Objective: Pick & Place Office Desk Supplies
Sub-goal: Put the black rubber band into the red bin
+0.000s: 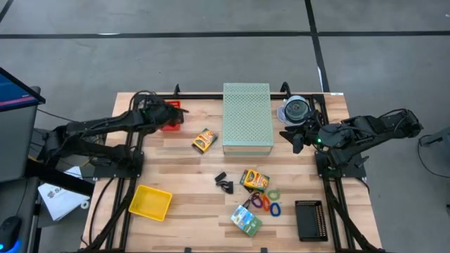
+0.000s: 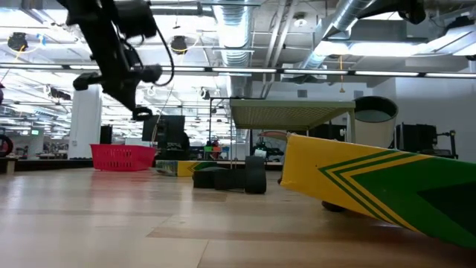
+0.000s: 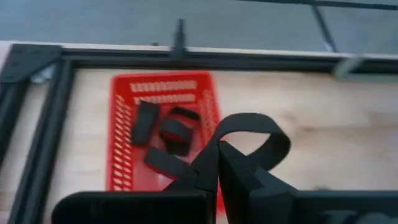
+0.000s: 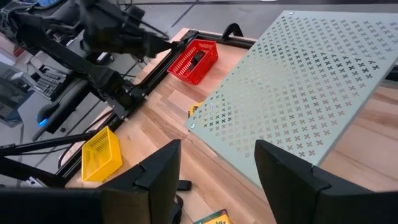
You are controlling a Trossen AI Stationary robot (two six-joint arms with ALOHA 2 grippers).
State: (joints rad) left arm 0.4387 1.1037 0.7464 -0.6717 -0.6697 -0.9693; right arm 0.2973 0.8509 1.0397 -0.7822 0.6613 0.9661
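Nearest bench (image 1: pixel 183 211) edge: yellow plastic basket (image 1: pixel 150 202), black perforated tray (image 1: pixel 309 218), green-blue packet (image 1: pixel 247 220). Just beyond: coloured elastic loops (image 1: pixel 266 202), yellow-orange crayon box (image 1: pixel 254 180), black straps loose on wood. Mid-bench: second yellow-orange box (image 1: pixel 204 140) beside large pale green perforated box (image 1: pixel 247 118). Right end effector (image 1: pixel 297 138) beside that box, fingers (image 4: pixel 155 174) spread, holding nothing. Far edge: left end effector (image 1: pixel 177 115) over red plastic basket (image 3: pixel 163 134), closed, pinching looped black strap. More black straps (image 3: pixel 163 135) lie inside basket.
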